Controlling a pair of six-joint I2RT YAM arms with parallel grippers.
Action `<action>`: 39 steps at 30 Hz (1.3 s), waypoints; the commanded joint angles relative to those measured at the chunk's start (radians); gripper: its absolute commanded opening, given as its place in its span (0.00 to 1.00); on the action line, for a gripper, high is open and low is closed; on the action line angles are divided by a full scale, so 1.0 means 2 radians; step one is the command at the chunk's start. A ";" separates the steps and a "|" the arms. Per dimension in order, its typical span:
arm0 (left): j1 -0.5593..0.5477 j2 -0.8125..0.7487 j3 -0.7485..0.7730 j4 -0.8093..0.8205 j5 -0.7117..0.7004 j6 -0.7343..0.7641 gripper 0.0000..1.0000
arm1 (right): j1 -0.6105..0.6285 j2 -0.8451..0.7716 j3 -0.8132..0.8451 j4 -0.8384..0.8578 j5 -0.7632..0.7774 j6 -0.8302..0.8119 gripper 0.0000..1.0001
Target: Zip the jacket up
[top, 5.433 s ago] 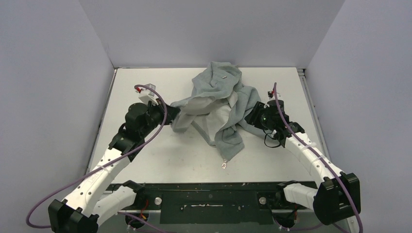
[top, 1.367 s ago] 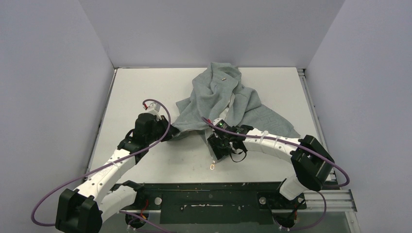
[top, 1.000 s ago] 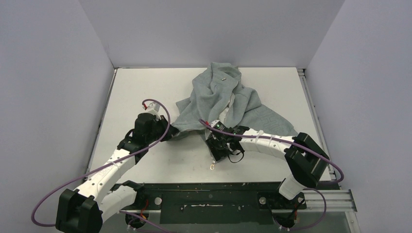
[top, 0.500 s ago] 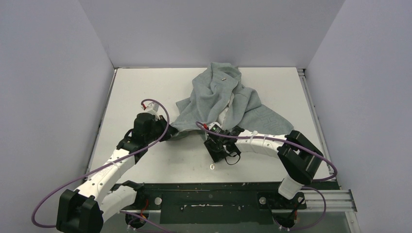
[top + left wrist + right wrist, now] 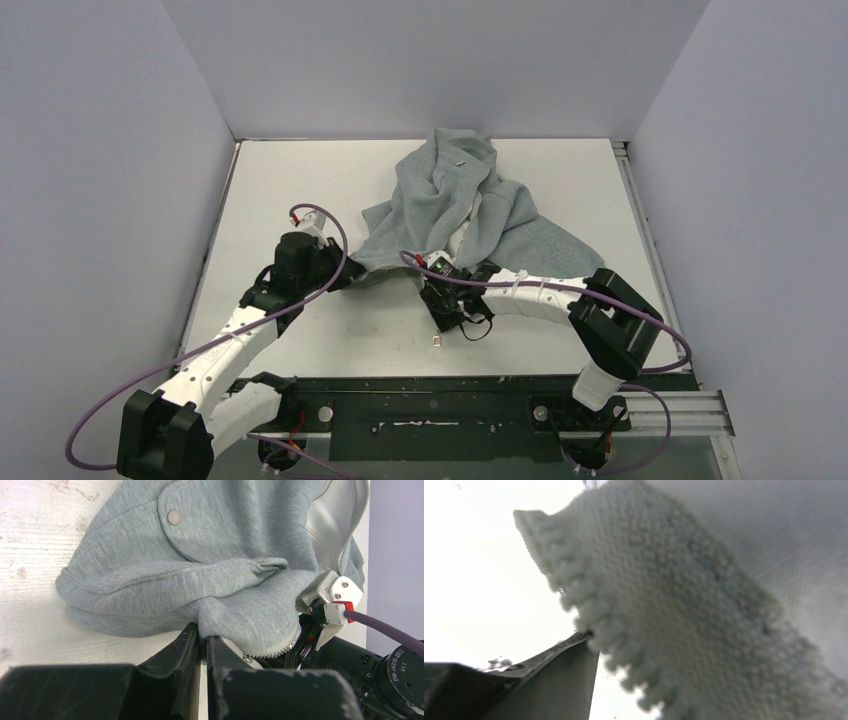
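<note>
Left gripper [image 5: 202,642] stays clamped on the near-left fold of the jacket [image 5: 445,195], crumpled at the middle of the table [image 5: 280,180]. Right gripper [image 5: 440,312] has crept left within 1 second onto the toothed zipper end [image 5: 614,610]. Its grip cannot be told, and the zipper halves are judged still unjoined.

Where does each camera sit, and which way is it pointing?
Top external: above and behind the arms, looking down at the table and jacket; both arms show, bases nearest.
Left wrist: on the left arm, looking along the left hand, shut on the jacket's edge; the right arm's wrist shows too.
Right wrist: on the right arm, pressed close to the zipper teeth; one finger shows.
Shared: both wrist views show the jacket's zipper edge.
</note>
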 commanded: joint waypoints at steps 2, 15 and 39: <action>0.009 -0.011 0.000 0.004 0.003 0.004 0.00 | 0.003 0.048 -0.040 0.030 -0.005 0.013 0.45; 0.014 -0.022 -0.004 -0.004 0.006 0.003 0.00 | -0.001 0.053 -0.063 0.051 -0.012 0.029 0.12; 0.017 -0.043 -0.061 0.261 0.123 -0.117 0.00 | -0.089 -0.172 -0.173 0.276 -0.222 0.043 0.00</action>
